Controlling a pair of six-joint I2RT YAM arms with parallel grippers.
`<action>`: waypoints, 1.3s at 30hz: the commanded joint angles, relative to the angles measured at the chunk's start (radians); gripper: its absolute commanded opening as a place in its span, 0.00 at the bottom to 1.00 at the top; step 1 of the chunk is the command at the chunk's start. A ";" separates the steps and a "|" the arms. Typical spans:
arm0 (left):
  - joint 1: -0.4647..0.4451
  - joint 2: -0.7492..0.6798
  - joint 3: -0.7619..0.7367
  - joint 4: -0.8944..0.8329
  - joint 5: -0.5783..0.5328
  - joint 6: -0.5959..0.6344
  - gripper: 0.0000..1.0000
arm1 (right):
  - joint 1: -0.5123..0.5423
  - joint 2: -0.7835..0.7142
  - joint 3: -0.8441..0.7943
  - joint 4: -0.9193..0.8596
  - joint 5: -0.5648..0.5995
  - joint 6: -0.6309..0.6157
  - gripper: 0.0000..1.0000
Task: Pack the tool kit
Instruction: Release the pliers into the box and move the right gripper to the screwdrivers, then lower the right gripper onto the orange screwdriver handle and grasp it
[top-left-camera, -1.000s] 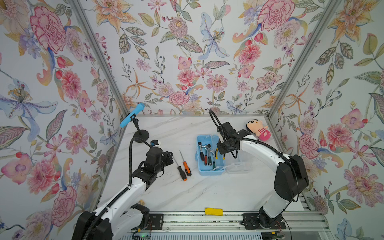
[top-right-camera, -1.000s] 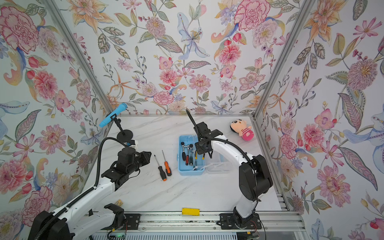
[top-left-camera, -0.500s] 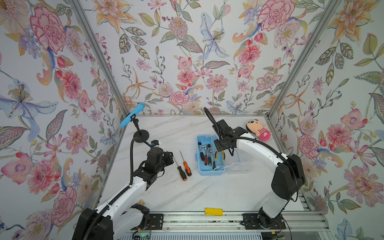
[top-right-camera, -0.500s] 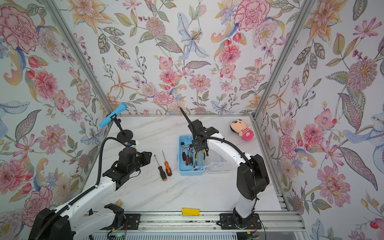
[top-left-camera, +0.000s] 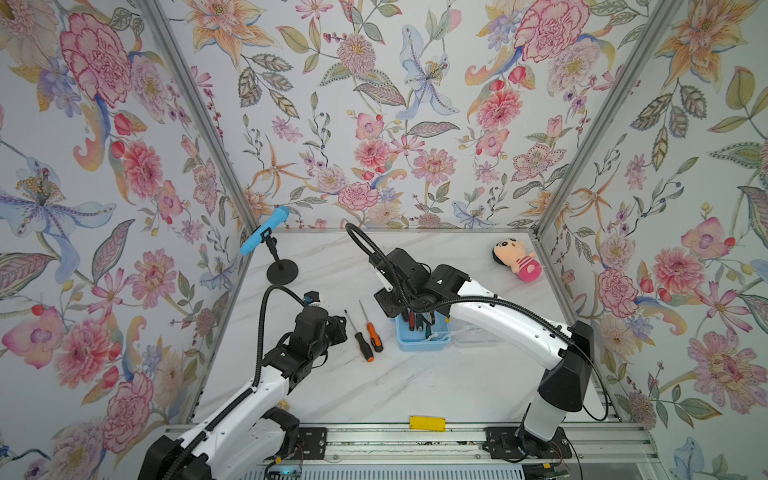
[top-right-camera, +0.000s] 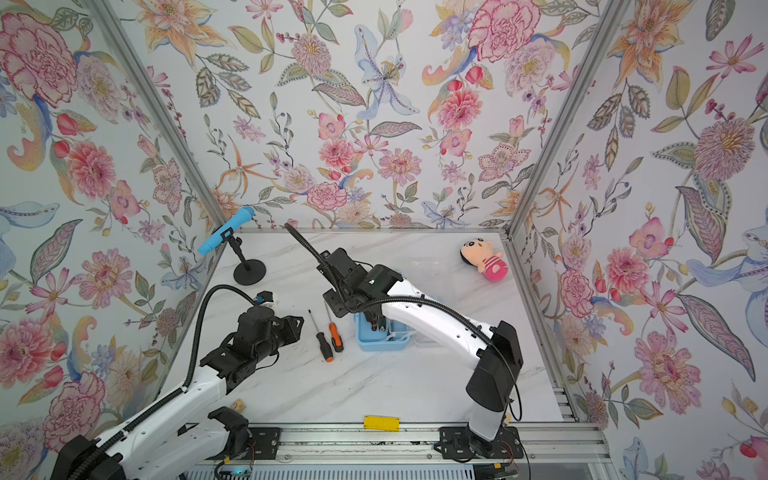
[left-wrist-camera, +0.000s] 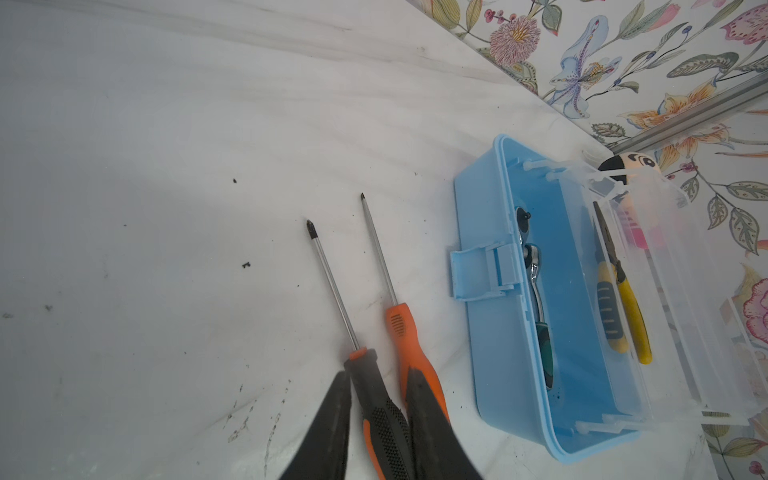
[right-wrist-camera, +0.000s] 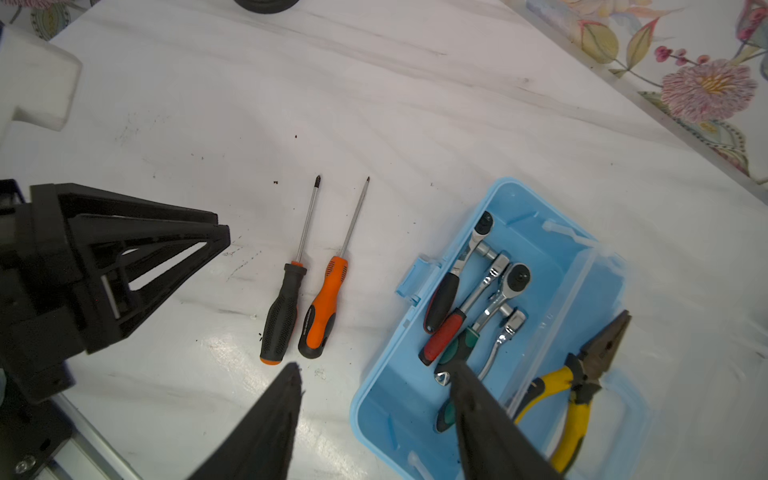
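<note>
Left gripper (right-wrist-camera: 222, 226): fingers narrowly parted, empty, near the screwdriver handles but apart from them.
Black screwdriver (right-wrist-camera: 294, 272): flat on the table (top-left-camera: 415, 382), outside the box, tip pointing away.
Orange screwdriver (right-wrist-camera: 340, 266): just beside the black one, between it and the box.
Box (top-left-camera: 422, 344): mid-table, clear lid (top-left-camera: 473, 336) folded open to its right.
Ratchets (right-wrist-camera: 478, 299): piled inside the box.
Pliers (right-wrist-camera: 577, 386): in the box, along the lid side.
Right gripper (right-wrist-camera: 374, 374): jaws wide, empty, above the box's latch-side wall.
Microphone (top-left-camera: 264, 230): far left corner.
Doll (top-left-camera: 517, 262): far right corner.
</note>
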 joint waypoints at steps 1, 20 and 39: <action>-0.046 -0.011 -0.039 -0.047 -0.051 -0.039 0.30 | 0.022 0.111 -0.008 0.035 -0.112 0.015 0.60; -0.086 -0.077 -0.155 -0.009 -0.056 -0.116 0.33 | -0.041 0.391 0.071 0.095 -0.191 0.046 0.49; -0.085 -0.029 -0.157 0.038 -0.044 -0.111 0.32 | -0.039 0.485 0.091 0.086 -0.127 0.072 0.37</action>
